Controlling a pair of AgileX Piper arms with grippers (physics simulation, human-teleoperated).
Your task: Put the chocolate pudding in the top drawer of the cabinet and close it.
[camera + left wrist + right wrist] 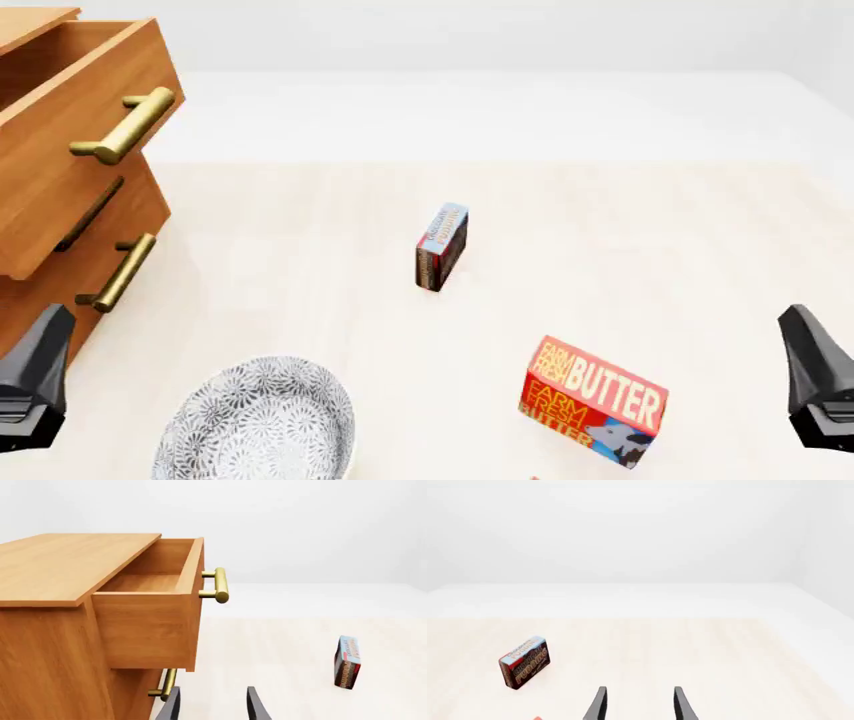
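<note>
Front view, nearest you: patterned bowl [256, 425] and butter box [593, 402] sit low, between your grippers and the target. Left gripper [212, 704] and right gripper [638, 704] are both spread apart, holding nothing. Chocolate pudding [442, 246] stands on a narrow edge mid-table, well apart from everything; you risk tipping it flat with a grazing finger, since it looks thin and top-heavy. Open table [694, 240] surrounds it. Farther left, the top drawer [155, 605] of the cabinet [47, 645] is pulled out; mind its brass handle [126, 126] when you carry across.
</note>
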